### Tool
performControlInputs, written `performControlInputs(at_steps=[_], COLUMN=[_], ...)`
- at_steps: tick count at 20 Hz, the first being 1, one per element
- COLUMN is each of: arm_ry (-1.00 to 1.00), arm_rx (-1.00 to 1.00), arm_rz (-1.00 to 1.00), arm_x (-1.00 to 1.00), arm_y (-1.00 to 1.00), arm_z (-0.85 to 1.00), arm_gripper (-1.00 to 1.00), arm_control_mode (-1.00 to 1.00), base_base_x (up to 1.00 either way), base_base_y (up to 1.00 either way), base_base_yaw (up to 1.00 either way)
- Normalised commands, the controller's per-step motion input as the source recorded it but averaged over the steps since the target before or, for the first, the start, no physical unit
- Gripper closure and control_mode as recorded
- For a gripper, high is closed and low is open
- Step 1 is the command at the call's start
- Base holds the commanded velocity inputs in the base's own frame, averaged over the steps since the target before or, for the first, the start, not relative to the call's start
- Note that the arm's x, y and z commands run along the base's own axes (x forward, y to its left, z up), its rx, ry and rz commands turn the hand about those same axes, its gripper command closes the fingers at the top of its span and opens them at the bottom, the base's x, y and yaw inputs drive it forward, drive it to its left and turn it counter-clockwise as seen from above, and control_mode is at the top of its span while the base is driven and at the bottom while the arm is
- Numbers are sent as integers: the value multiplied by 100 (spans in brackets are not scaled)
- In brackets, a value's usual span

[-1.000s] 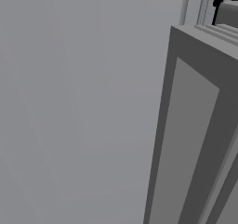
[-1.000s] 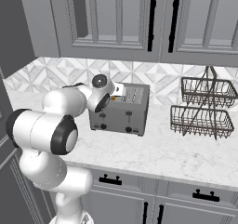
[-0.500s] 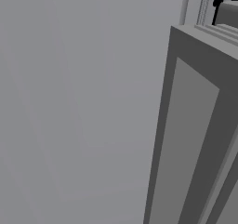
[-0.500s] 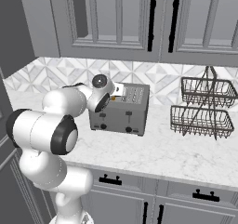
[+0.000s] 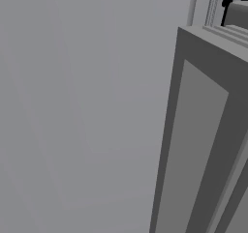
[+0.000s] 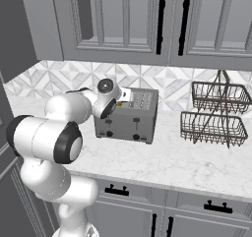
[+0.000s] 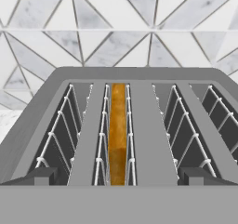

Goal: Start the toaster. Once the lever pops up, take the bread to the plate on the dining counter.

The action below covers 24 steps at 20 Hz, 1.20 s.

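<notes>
The grey toaster [image 7: 139, 74] has several wire-lined slots running away from me in the hand view. The bread [image 7: 118, 125] stands on edge deep in the second slot from the left, and its golden-brown crust edge is all that shows. My gripper [image 7: 118, 175] is open just above the toaster's near end, with one dark fingertip [image 7: 41, 175] on each side of that slot and nothing between them. From the right base view the toaster [image 6: 129, 117] sits on the marble counter, and my white arm [image 6: 78, 108] reaches over its left end. The plate and dining counter are out of view.
A two-tier wire basket [image 6: 215, 114] stands on the counter right of the toaster. Grey wall cabinets [image 6: 162, 22] hang above, over a diamond-tiled backsplash [image 6: 172, 83]. Drawer fronts [image 6: 197, 204] run below the counter edge. A grey cabinet panel [image 5: 203, 145] stands close in the left base view.
</notes>
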Motion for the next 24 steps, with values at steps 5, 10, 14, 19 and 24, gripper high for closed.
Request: performControlInputs(at_steps=[5,10,14,19,24], arm_ry=[0,0,0,0,0], arm_rx=[0,0,0,0,0], arm_rz=[0,0,0,0,0], arm_x=[0,0,0,0,0], arm_y=[0,0,0,0,0], arm_z=[0,0,0,0,0], arm_gripper=[-100,-100,-100,-100,-100], arm_control_mode=[-100,-100,-100,-100,-100], base_base_x=[0,0,0,0,0], base_base_y=[0,0,0,0,0], base_base_yaw=[0,0,0,0,0])
